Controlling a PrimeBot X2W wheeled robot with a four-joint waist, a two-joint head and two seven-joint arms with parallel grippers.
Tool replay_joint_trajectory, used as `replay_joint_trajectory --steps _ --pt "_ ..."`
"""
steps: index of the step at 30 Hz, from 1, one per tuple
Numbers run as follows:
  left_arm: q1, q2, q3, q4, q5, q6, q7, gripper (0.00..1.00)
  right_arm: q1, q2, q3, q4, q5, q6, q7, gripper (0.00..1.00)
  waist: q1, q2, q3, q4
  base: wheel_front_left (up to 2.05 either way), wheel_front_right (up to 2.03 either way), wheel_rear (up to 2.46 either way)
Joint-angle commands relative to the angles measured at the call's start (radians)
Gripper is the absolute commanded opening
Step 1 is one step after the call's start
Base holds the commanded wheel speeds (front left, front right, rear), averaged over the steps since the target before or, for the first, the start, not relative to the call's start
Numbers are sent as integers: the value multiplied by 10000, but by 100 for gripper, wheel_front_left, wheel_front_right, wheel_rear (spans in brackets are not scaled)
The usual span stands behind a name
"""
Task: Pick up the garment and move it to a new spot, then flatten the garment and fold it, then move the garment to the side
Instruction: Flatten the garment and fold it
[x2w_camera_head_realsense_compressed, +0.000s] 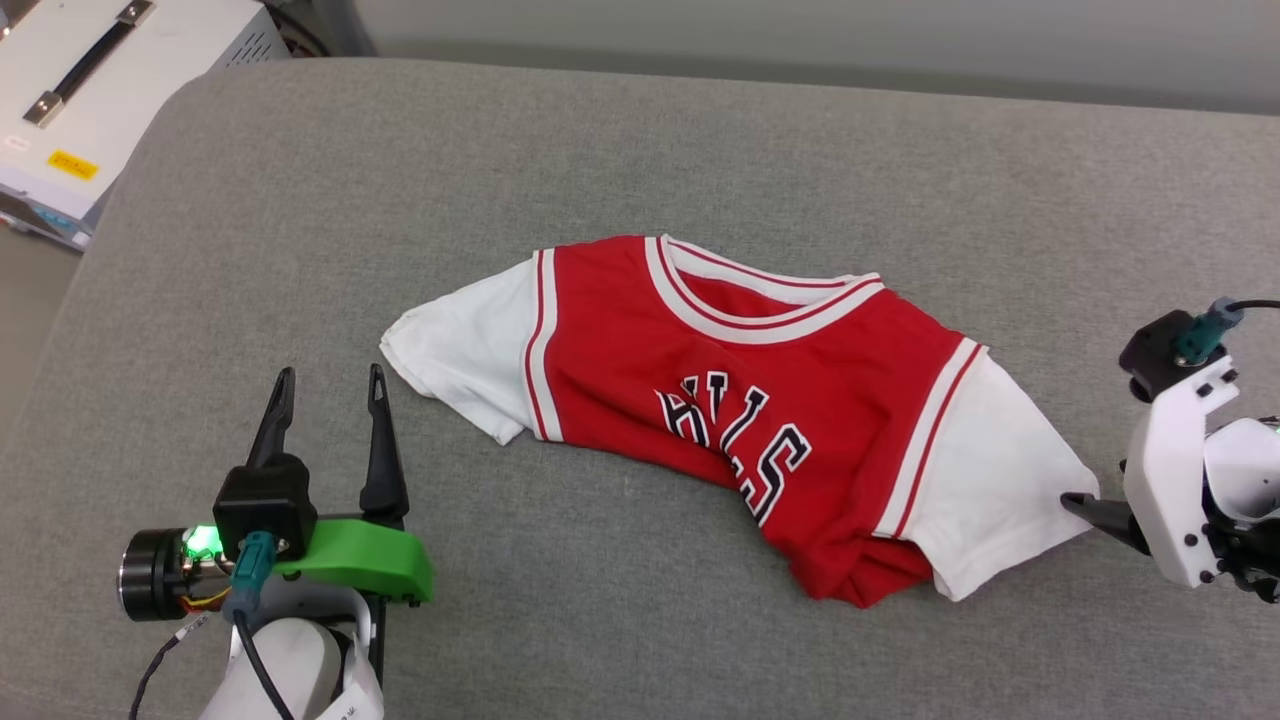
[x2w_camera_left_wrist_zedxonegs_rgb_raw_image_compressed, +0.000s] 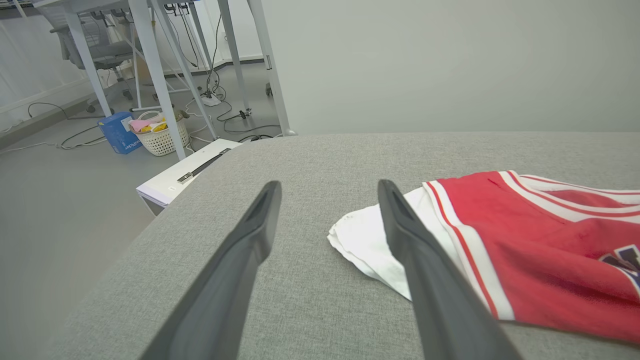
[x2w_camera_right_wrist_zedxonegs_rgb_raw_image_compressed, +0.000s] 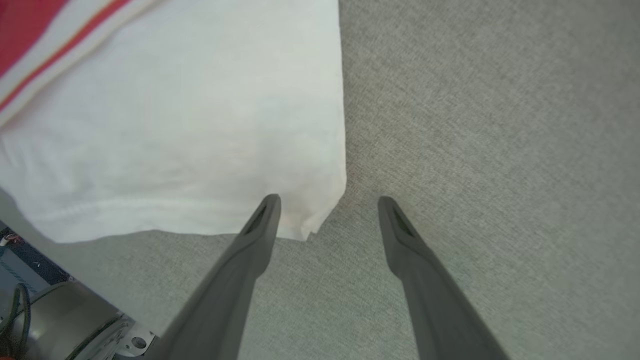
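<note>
Crumpled garment (x2w_camera_head_realsense_compressed: 760, 400). Left gripper (x2w_camera_head_realsense_compressed: 331, 372) and right gripper (x2w_camera_right_wrist_zedxonegs_rgb_raw_image_compressed: 328, 200) both spread wide, empty. Pinch right sleeve (x2w_camera_head_realsense_compressed: 1000, 480) corner deep; bring left arm nearer left sleeve (x2w_camera_head_realsense_compressed: 455, 350).

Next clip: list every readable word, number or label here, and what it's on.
"LLS": black white-outlined letters on the red garment; leading letters lost in a fold.
Too small to read: yellow sticker on the white case.
Blurred: print on the blue box.
</note>
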Motion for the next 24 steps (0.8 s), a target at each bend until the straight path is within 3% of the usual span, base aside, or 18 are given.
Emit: replay_joint_trajectory --steps 1,11,13,19,24 --pt "-133 -167 113 84 190 -132 -58 100 -228 173 195 284 -69 -9 -64 100 0 -1 446 317 0 0 0" --pt "-338 -898 833 414 966 -795 -58 100 -376 684 1628 2025 -84 -9 -955 100 0 -1 866 349 0 0 0" --pt "-294 -994 986 497 1086 -892 -58 100 -401 691 1757 1978 32 -9 -1427 0 0 -1 765 252 0 0 0" --pt "-2 -1192 1335 589 1418 -1175 -59 100 -362 133 1452 1271 468 -9 -2861 0 0 -1 254 -66 0 0 0" --pt "228 -1285 1622 472 1628 -1345 -59 100 -95 -779 658 107 614 -9 -3467 0 0 -1 44 -336 0 0 0"
